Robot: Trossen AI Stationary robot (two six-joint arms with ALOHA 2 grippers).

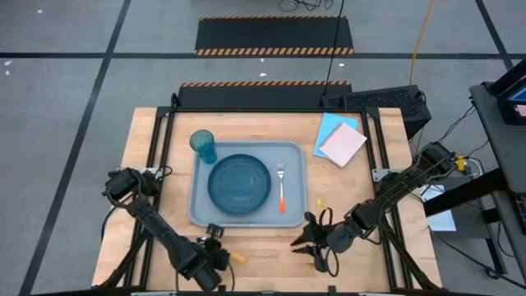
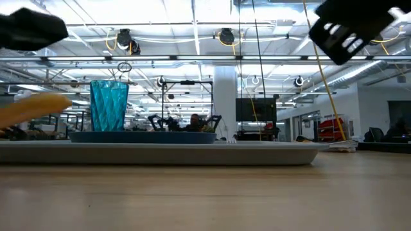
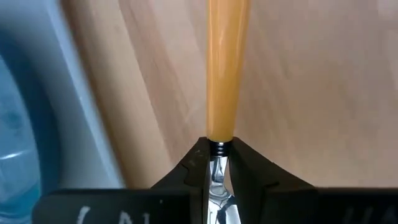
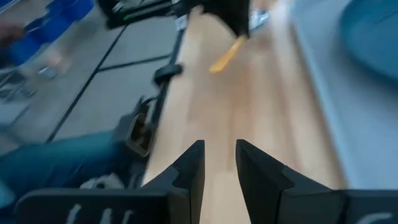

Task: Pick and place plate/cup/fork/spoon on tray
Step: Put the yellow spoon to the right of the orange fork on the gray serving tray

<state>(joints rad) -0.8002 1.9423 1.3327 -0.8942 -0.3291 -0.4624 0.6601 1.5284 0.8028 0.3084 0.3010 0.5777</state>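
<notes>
Gripping spoon [image 3: 227,68] at metal neck, left gripper [image 3: 216,171] clamped on it, near table edge just off tray [image 1: 197,210]. Plate [image 1: 239,182], cup [image 1: 203,145], fork [image 1: 281,187] already on tray. Next: pass spoon to right gripper. Right gripper [image 4: 219,163] moving in to take spoon, fingers slightly apart, empty.

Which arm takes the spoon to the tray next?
Right. The left gripper is already shut on the spoon at the table's near edge, just beside the tray. The right gripper is empty, farther along that edge, moving in to take the spoon.
</notes>
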